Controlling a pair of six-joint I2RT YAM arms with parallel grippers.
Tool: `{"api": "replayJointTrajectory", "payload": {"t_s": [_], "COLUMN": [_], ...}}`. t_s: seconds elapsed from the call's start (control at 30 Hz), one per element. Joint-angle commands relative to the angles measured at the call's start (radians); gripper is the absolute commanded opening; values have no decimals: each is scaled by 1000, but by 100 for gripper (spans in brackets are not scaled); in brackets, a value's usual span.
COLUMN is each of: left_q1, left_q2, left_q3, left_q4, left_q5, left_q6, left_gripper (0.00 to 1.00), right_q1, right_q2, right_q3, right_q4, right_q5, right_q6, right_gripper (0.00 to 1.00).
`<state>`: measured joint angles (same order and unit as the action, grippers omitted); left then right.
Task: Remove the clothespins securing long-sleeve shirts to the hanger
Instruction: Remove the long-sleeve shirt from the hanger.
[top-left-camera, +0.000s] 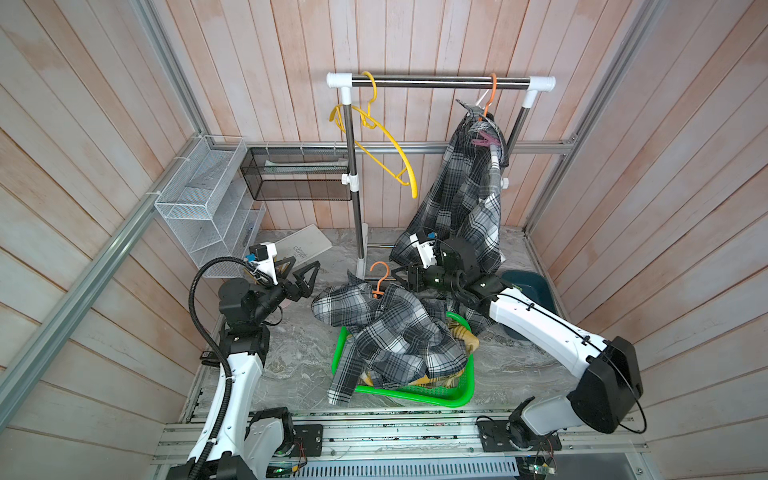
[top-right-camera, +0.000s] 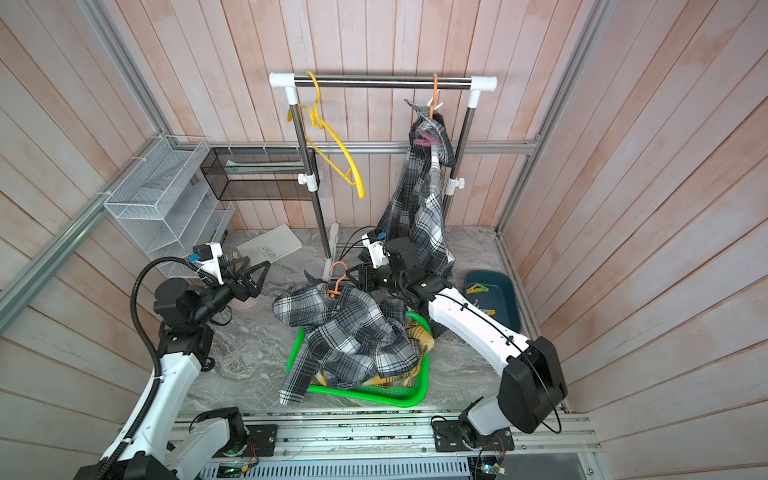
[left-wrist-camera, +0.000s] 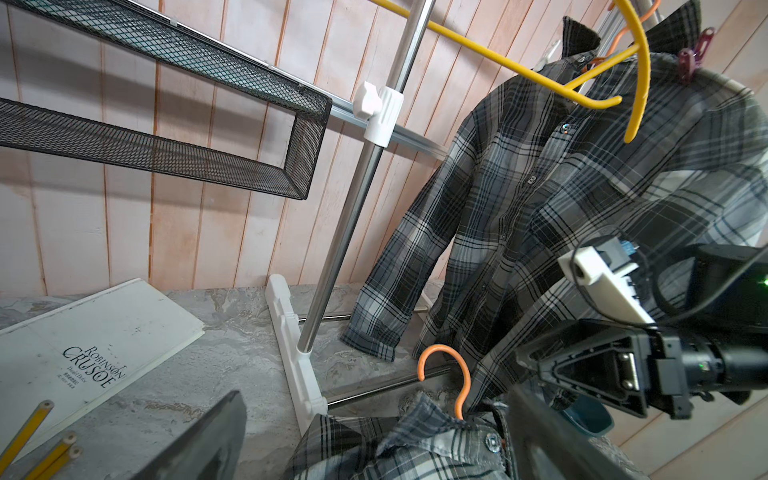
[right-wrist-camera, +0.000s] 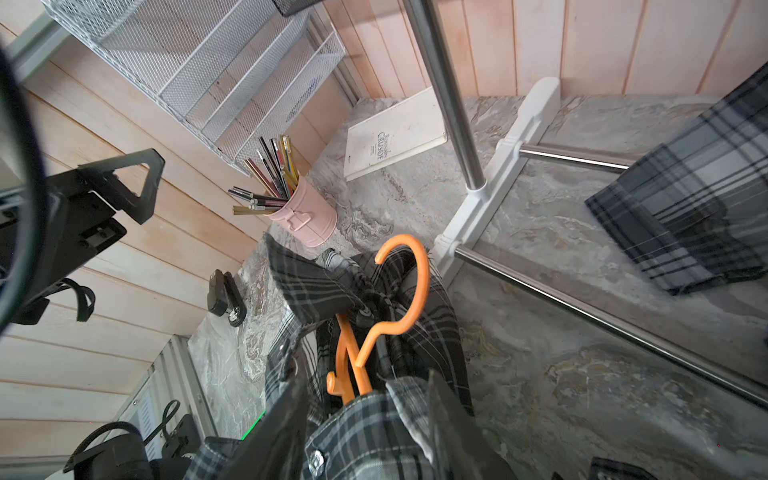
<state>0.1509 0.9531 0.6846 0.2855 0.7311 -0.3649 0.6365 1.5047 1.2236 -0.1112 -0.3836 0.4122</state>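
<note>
Right gripper (right-wrist-camera: 359, 395), jaws half-parted, is straddling a crumpled grey plaid shirt (right-wrist-camera: 353, 438) beside its curved orange hanger (right-wrist-camera: 424, 282) (grip unclear).

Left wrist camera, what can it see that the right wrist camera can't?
Only the left wrist view shows the yellow hanger, the mauve clothespin clipped at the shoulder of the hanging checked shirt, and the black mesh shelf. Only the right wrist view shows the pink pencil cup and the white wire rack. Both show the Robinson Crusoe book, the orange hanger hook and the rail's white foot.
</note>
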Motion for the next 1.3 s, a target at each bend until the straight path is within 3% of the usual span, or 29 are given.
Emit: {"api": "replayJointTrajectory", "payload": {"t_s": [0.0, 0.47, 0.6, 0.83, 1.07, 1.27], "left_q1": [8, 9, 10, 11, 12, 12], "left_q2": [7, 18, 16, 15, 26, 82], "left_q3": [25, 22, 21, 23, 41, 79], "left_q4": [27, 40, 37, 34, 3, -22], "left_q5": [31, 42, 42, 50, 74, 197], "left_q6": [-14, -29, -29, -29, -16, -12], "left_gripper": [99, 99, 99, 99, 99, 98], "right_q1": [-21, -42, -41, -42, -64, -104], "right_q2": [48, 224, 254, 250, 172, 77], "right_q3": [37, 92, 112, 138, 190, 223], "right_q4": [29, 195, 221, 240, 156, 81], "right_q5": [-98, -239, -271, -289, -305, -279], "right_q6": [-15, 43, 48, 9, -145, -233], "right_gripper": [48, 46, 37, 2, 0, 0]}}
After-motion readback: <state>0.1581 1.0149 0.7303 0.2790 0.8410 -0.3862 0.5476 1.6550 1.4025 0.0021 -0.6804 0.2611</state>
